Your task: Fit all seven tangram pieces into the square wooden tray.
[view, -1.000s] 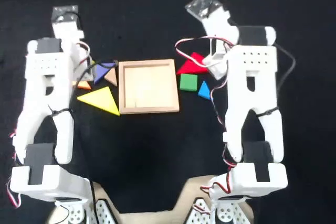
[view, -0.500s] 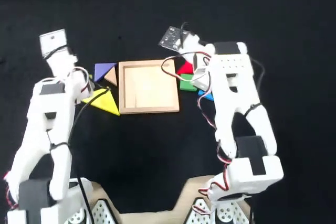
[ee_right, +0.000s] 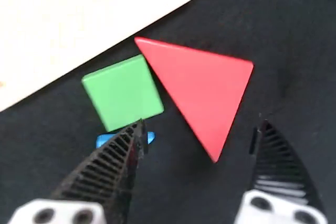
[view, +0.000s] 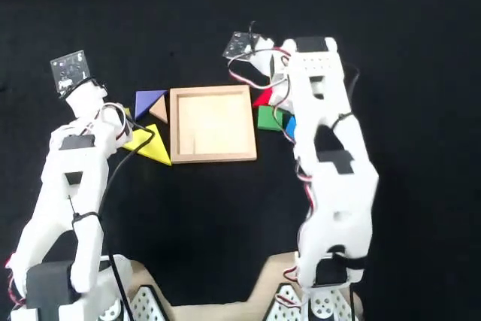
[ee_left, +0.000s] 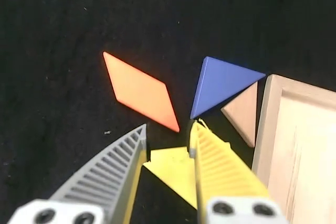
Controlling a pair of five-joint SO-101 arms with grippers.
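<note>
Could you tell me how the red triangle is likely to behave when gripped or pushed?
The red triangle looks flat and rigid, so it probably won't bend, roll or tip. Its slanted edges might slip from the right gripper. Pushed, it may slide into the green square beside it.

Robotics lab bench, black cloth [view: 421,186] over the table, two white hobby arms [view: 331,163] mounted at its near edge, bare servo wires [view: 239,80].
</note>
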